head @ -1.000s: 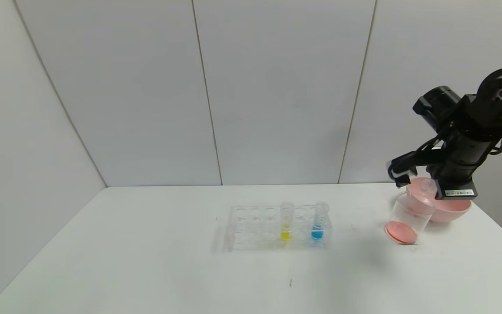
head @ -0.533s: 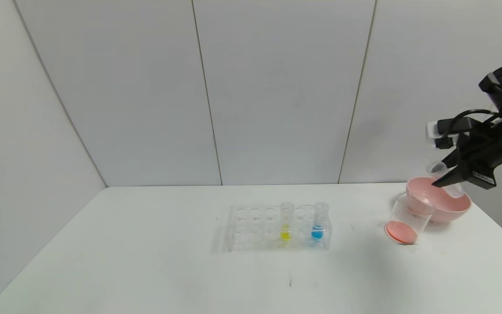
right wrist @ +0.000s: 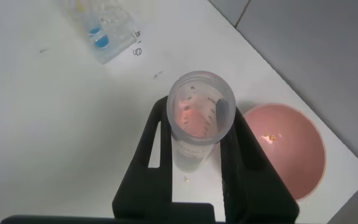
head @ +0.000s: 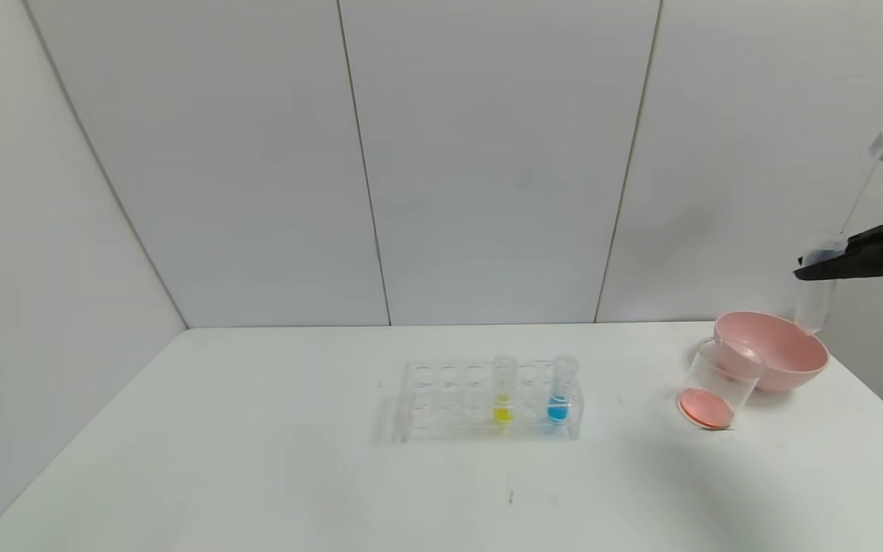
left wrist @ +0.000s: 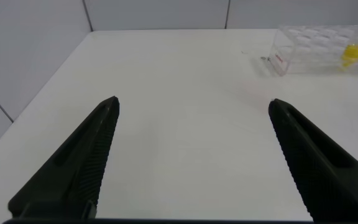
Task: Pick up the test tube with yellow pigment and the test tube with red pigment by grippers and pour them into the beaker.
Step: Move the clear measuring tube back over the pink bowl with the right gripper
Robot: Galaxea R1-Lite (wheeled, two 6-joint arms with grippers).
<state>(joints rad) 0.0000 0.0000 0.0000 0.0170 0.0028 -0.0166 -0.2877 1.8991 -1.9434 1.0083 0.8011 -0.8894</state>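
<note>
Desk (head: 257,460): white, carrying a clear rack (head: 487,402), a beaker (head: 717,387) and a pink bowl (head: 779,353). Rack: mid-desk; holds the yellow tube (head: 503,391) upright and, two holes to its right, a blue tube (head: 560,391), also upright. Beaker: right of the rack, touching the bowl's near-left side and standing upright; thin layer of red-orange liquid at its base. Bowl: at the desk's far right corner. Right tool (head: 821,264): raised at the right edge of the head view, above the bowl, jaws clamped on the red tube (head: 813,303). Red tube: hangs upright from the jaws, rim level with them, rounded end just above the bowl's far rim; looks nearly drained, with only a faint pink trace showing down its mouth in the right wrist view (right wrist: 199,118). Left tool (left wrist: 191,124): raised and facing the bare left part of the desk, well apart from the rack, jaws spread wide, nothing between them.
</note>
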